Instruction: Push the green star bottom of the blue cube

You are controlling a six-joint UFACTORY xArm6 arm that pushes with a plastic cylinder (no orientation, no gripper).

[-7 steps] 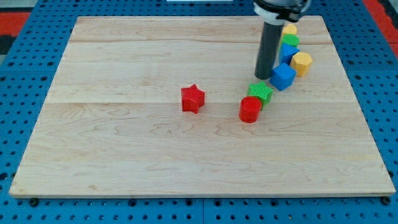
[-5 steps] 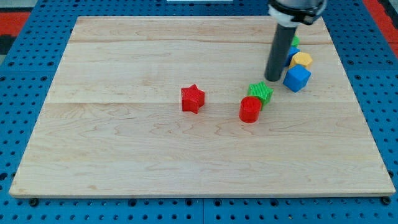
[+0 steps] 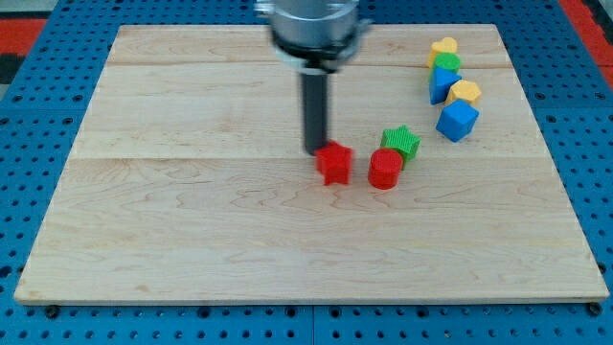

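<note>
We list a pale wooden board (image 3: 192, 220) on blue pegboard (image 3: 38, 144), red star (image 3: 333, 164), red cylinder (image 3: 385, 170) just beside it, yellow block (image 3: 444, 45), green block (image 3: 446, 62), second blue block (image 3: 439, 84), yellow hexagonal block (image 3: 465, 93).

No legible text, labels, brands, nos. or signs found. Checked pale wooden board (image 3: 192, 220), blue perforated base (image 3: 29, 163), coloured plastic blocks, dark rod: all unmarked. Nil to report.

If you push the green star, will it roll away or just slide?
The green star will probably slide, not roll: it sits flat and has points. It looks small and light, so a nudge should move it. It touches the red cylinder, which could make it twist.
</note>
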